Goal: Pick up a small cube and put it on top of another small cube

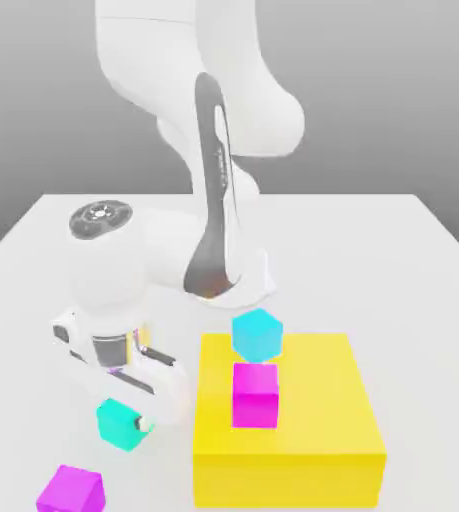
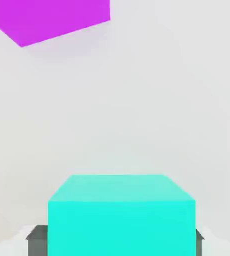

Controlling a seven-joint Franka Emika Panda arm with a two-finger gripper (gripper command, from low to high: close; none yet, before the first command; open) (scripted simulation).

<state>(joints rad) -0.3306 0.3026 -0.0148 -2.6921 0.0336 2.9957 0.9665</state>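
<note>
I have the white Panda arm (image 1: 218, 180) bent low over the pale white counter (image 1: 393, 250), its hand down at the exterior view's left, beside the large flat yellow block (image 1: 313, 440). The jaws (image 1: 131, 420) sit at counter level around the small plain turquoise cube with a greenish tint (image 1: 120, 423), which rests on the counter just off the yellow block's near left corner. In the hand view that small turquoise cube (image 2: 121, 215) sits squarely between the two dark grey fingertips (image 2: 36, 239), one showing at each of its flanks, right against the cube's sides. From these pictures I read the jaws as drawn in narrow on the cube, each finger at a side face; I cannot tell whether the cube has left the counter.

On top of the yellow block a magenta cube (image 1: 256, 395) stands near the block's left half, and a bluer sky-cyan cube (image 1: 257, 335) sits behind it, turned slightly askew. A second magenta cube (image 1: 71, 490) lies on the counter near the front edge, close to the turquoise cube but apart from it; the hand view catches that loose magenta cube (image 2: 51, 20) beyond the held one, across bare counter.
</note>
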